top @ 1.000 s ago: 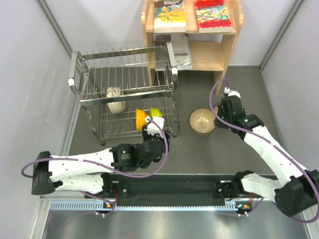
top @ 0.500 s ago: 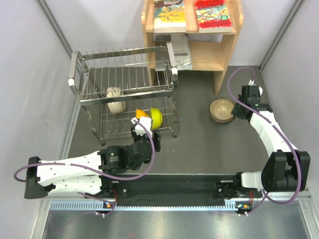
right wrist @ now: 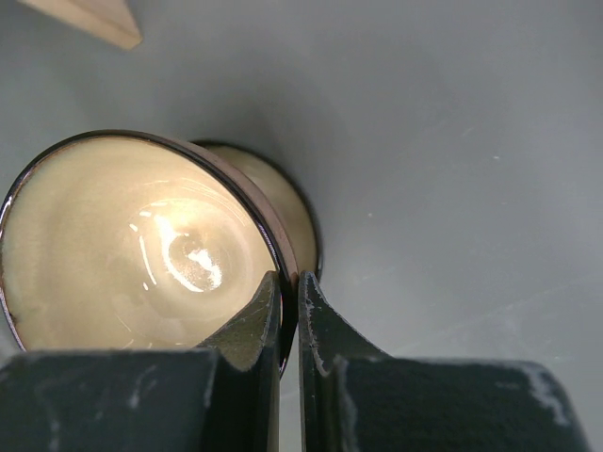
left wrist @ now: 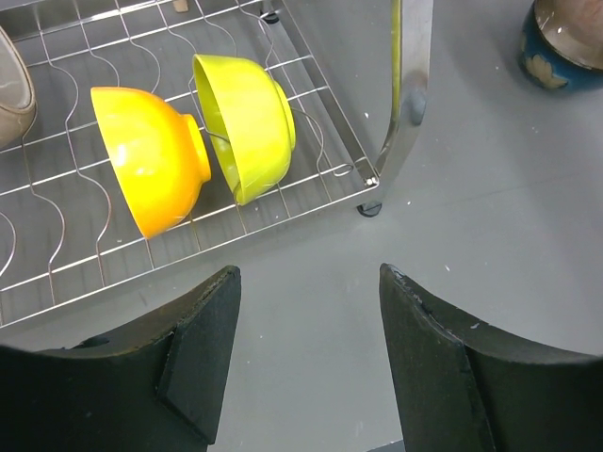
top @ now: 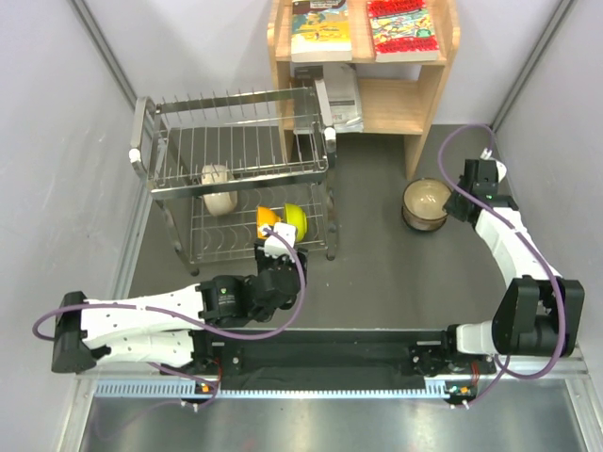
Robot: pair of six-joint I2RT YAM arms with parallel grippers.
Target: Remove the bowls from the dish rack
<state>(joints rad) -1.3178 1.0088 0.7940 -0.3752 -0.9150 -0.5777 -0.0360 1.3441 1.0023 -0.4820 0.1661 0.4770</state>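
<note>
The steel wire dish rack (top: 170, 141) stands at the left. On its lower tier an orange bowl (left wrist: 151, 155) and a yellow-green bowl (left wrist: 247, 122) stand on edge, side by side; the cream-white bowl (top: 218, 188) sits further left. My left gripper (left wrist: 306, 273) is open and empty, just in front of the rack's near right corner. My right gripper (right wrist: 288, 278) is shut on the rim of the pinkish-brown bowl (right wrist: 132, 245), which is nested in the teal-blue bowl (left wrist: 551, 71) at the far right of the table.
A wooden bookshelf (top: 429, 104) with books stands at the back, just behind the two stacked bowls. The rack's shiny corner post (left wrist: 412, 85) stands right of the yellow-green bowl. Grey walls close both sides of the table.
My right gripper has carried the pinkish-brown bowl from the table's middle to the far right, into the teal-blue bowl. My left gripper has shifted slightly in front of the rack, still open.
</note>
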